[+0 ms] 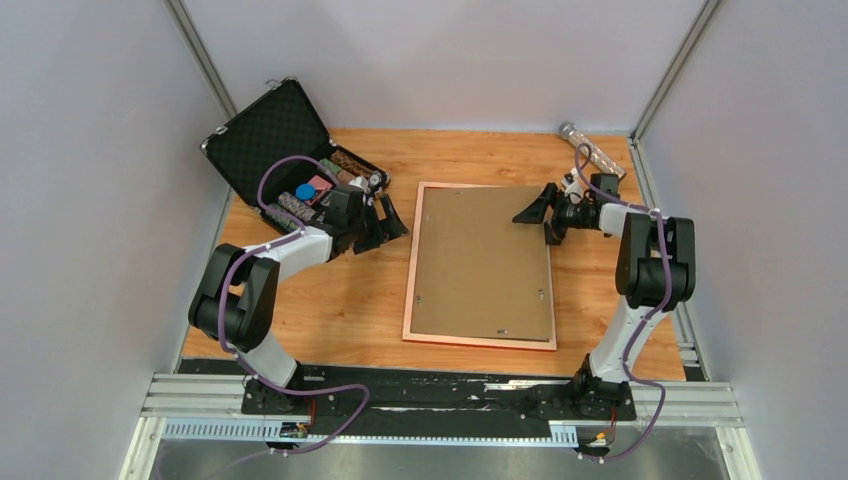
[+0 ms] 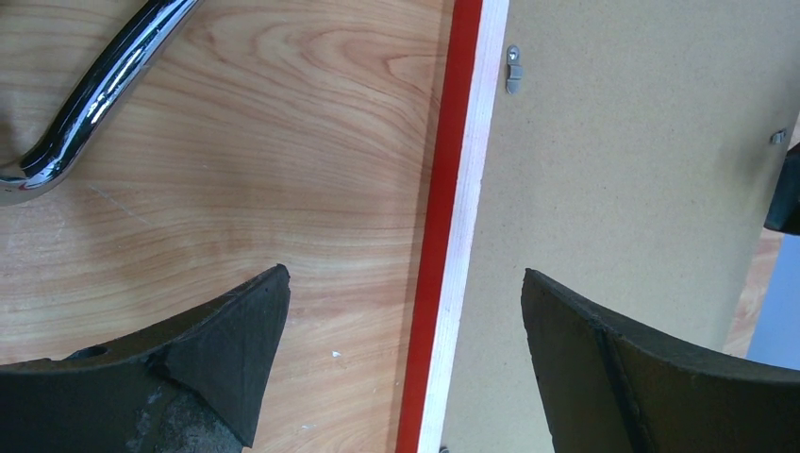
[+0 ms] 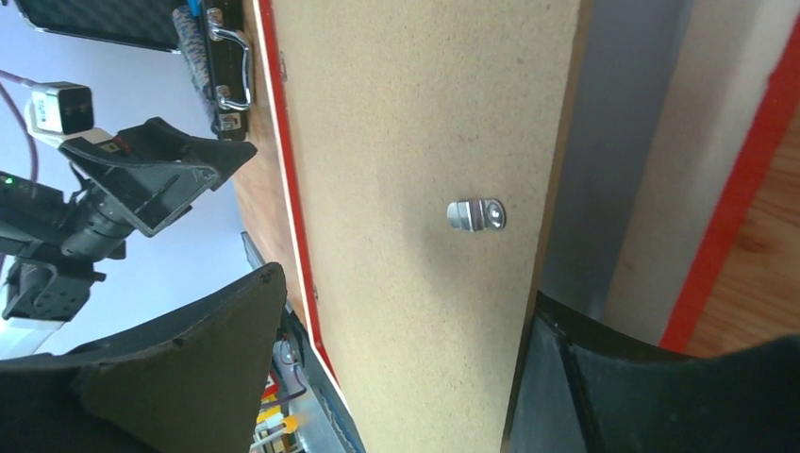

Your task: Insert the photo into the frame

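frame: 1 | backing board: 1 | case: 1 | robot arms: 2 | end effectors: 2

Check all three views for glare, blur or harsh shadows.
Top external: even light, sharp, no glare on the frame. Left wrist: bright glare streaks on the chrome handle, the rest crisp. Right wrist: metal clip sharp, pale background at left washed out.
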Controlling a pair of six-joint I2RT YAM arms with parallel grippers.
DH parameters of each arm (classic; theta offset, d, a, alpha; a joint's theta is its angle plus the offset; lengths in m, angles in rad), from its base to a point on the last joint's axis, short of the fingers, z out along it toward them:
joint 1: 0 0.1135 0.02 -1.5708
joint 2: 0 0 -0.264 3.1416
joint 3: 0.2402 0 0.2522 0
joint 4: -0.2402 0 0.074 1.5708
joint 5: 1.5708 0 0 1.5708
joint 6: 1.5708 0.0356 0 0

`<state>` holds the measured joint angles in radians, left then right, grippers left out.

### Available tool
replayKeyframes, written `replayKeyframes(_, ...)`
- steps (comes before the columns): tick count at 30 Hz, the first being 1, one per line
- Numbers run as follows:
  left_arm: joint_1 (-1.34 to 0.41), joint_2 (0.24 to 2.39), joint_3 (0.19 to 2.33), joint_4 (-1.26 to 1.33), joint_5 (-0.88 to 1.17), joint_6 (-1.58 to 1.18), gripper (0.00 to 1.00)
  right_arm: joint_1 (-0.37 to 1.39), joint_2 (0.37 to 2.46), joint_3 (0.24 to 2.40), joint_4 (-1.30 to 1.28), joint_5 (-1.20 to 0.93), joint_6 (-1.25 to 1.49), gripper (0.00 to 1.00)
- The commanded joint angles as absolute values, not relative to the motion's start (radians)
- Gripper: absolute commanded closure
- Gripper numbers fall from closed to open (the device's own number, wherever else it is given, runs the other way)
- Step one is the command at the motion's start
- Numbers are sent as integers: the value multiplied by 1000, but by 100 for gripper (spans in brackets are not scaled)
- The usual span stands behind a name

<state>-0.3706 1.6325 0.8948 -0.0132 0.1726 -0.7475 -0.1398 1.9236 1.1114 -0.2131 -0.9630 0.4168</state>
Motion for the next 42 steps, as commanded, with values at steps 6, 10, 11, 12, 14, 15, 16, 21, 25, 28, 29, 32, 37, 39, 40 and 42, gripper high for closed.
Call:
replayKeyframes(6, -361, 1595, 885, 23, 141, -713, 0, -138, 1817, 1152, -373, -855, 281, 23)
replayKeyframes(10, -358, 1585, 885, 23, 139, -711, 0, -138, 1783, 1149, -410, -816, 241, 23)
replayKeyframes(11, -357, 1583, 885, 23, 138, -710, 0, -138, 1775, 1148, -416, -808, 234, 22)
replayKeyframes(12, -357, 1579, 885, 23, 137, -707, 0, -138, 1769, 1147, -423, -802, 227, 22)
replayKeyframes(14, -355, 1571, 886, 24, 139, -701, 0, -138, 1758, 1146, -439, -784, 215, 22)
replayKeyframes(15, -354, 1568, 886, 26, 142, -698, 0, -138, 1752, 1146, -448, -769, 208, 22)
replayKeyframes(16, -354, 1561, 888, 25, 142, -696, 0, -138, 1746, 1146, -457, -755, 198, 22)
replayKeyframes(21, -354, 1536, 888, 7, 123, -700, 0, -138, 1704, 1131, -487, -691, 154, 22)
replayKeyframes(25, -354, 1523, 888, 5, 127, -701, 0, -138, 1642, 1116, -496, -642, 119, 20)
replayKeyframes(28, -353, 1512, 887, 8, 135, -705, 0, -138, 1590, 1106, -505, -629, 81, 16)
replayKeyframes(29, -353, 1507, 887, 9, 134, -706, 0, -138, 1572, 1100, -506, -624, 71, 14)
replayKeyframes(32, -353, 1492, 900, 5, 130, -693, 0, -135, 1510, 1080, -502, -606, 37, 8)
replayKeyframes(37, -353, 1422, 924, -35, 117, -626, 0, -104, 1386, 1048, -487, -523, -48, 1)
replayKeyframes(39, -353, 1386, 907, -11, 114, -619, 0, -81, 1359, 1037, -480, -497, -72, 0)
replayKeyframes(40, -352, 1375, 898, 8, 115, -619, 0, -71, 1355, 1027, -475, -490, -78, 0)
replayKeyframes(42, -353, 1348, 876, 44, 118, -625, 0, -53, 1369, 1012, -462, -480, -73, 0)
